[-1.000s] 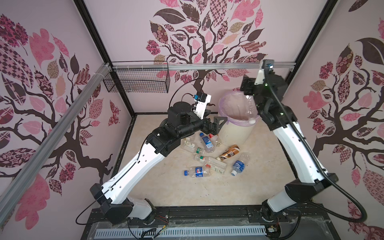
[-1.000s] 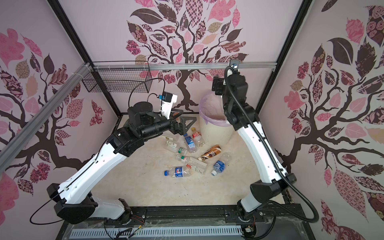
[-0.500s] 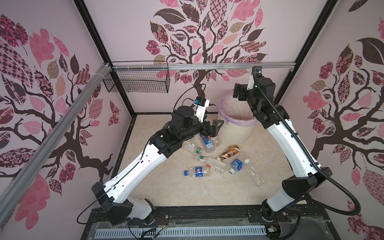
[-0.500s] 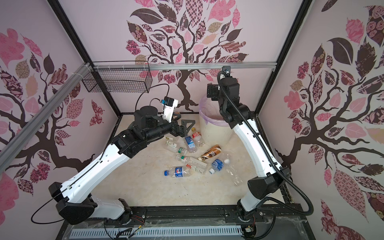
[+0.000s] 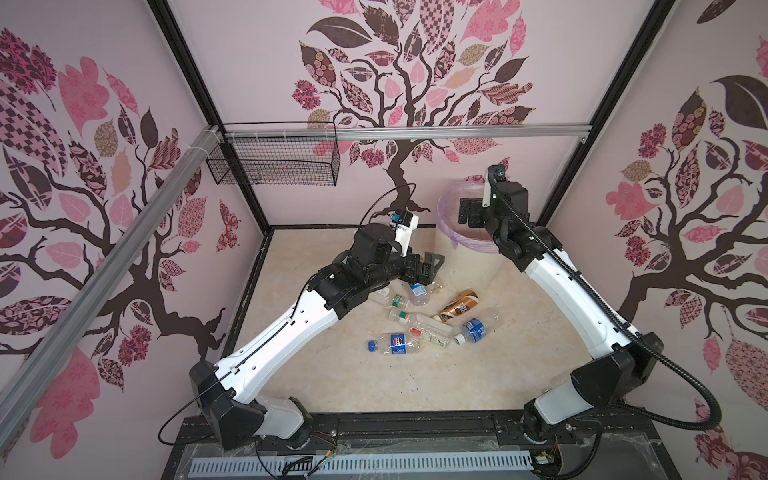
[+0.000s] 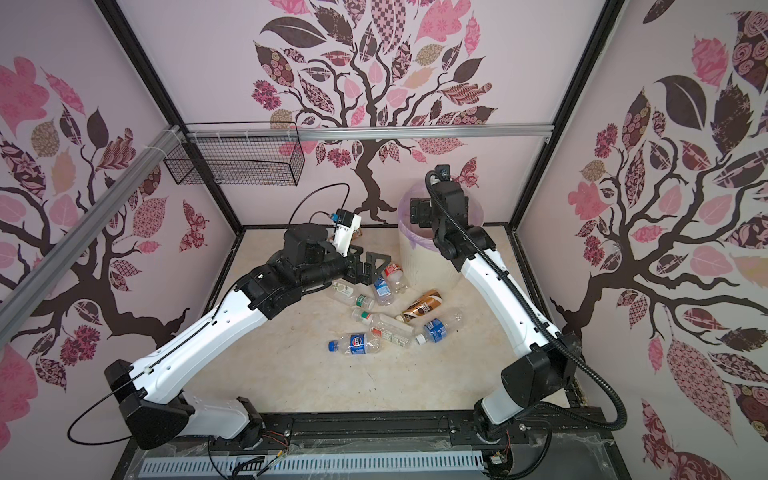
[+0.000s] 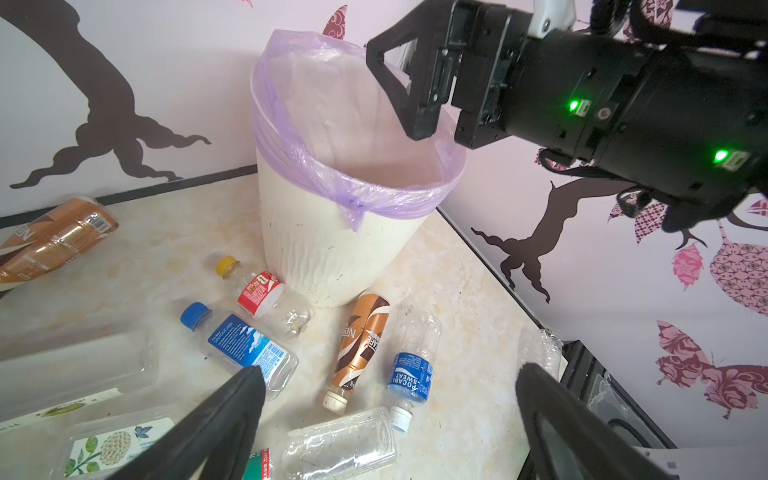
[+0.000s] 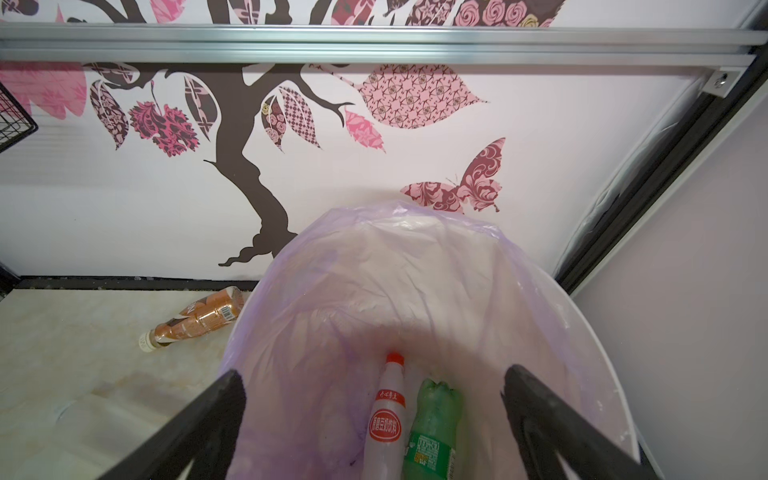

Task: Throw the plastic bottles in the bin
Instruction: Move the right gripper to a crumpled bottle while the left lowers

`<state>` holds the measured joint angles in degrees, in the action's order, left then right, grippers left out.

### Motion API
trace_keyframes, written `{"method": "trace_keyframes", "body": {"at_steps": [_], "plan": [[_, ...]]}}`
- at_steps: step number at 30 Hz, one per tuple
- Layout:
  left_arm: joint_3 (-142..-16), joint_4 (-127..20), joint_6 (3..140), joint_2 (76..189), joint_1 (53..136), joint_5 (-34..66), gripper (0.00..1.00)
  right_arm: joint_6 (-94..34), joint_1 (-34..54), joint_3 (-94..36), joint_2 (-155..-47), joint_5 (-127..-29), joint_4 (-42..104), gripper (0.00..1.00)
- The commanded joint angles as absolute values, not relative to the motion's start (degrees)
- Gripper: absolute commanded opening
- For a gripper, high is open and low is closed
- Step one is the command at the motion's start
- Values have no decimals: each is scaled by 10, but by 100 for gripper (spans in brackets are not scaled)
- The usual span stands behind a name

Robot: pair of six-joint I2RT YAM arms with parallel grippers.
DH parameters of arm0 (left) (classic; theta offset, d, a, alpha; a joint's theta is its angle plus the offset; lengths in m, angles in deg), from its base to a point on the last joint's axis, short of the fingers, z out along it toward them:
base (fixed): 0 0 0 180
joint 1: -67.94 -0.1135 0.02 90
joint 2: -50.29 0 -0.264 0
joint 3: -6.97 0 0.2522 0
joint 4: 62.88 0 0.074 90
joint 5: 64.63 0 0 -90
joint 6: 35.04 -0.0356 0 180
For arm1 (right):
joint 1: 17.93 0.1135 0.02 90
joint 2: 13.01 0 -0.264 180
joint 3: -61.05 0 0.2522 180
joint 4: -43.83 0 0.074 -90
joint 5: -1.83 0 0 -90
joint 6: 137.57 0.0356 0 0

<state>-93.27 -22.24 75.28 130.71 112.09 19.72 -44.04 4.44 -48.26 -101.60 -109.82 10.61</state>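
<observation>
Plastic bottles (image 5: 430, 330) are all over the place, so start at the jaws. Those of the right arm (image 5: 561, 282) stand wide apart with nothing between them, poised over the mouth of the bin (image 7: 332, 249), the cream bucket at the back of the worktop (image 5: 332, 386) with a lilac liner (image 7: 291, 166) folded over its rim. Down inside the bin, a white bottle (image 8: 386, 419) with a red cap and a green bottle (image 8: 434, 419) lie side by side. Over to the left arm (image 5: 291, 324): its jaws are spread wide too, gripping nothing, hanging above the scatter in front of the bin. Beneath them lies a blue-capped bottle (image 7: 245, 345) with a blue label. A red-labelled bottle (image 7: 259, 293) with a yellow cap sits just beside the bin's base. A brown-orange bottle (image 7: 361, 336) lies next to a blue-labelled sports-drink bottle (image 7: 411, 370). Farther out, a cola bottle (image 5: 395, 343) lies nearer the arm bases. A second brown bottle (image 8: 199, 318) rests by the back wall, beside the bin. Up at the back left corner hangs a black wire basket (image 5: 274, 164).
</observation>
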Motion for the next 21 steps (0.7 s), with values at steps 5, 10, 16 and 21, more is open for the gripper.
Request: {"method": "trace_keyframes", "body": {"at_steps": [5,10,16,21], "plan": [[-919,-221,763,1313,1120,186,98,-410,45,-478,-967,-1083,109,100],[-917,-215,765,1312,1119,188,98,-398,44,-464,-963,-1080,94,99],[-906,-213,767,1304,1120,187,98,-354,44,-447,-951,-1120,43,100],[-899,-215,774,1299,1120,175,98,-293,44,-411,-907,-1120,1,99]]}}
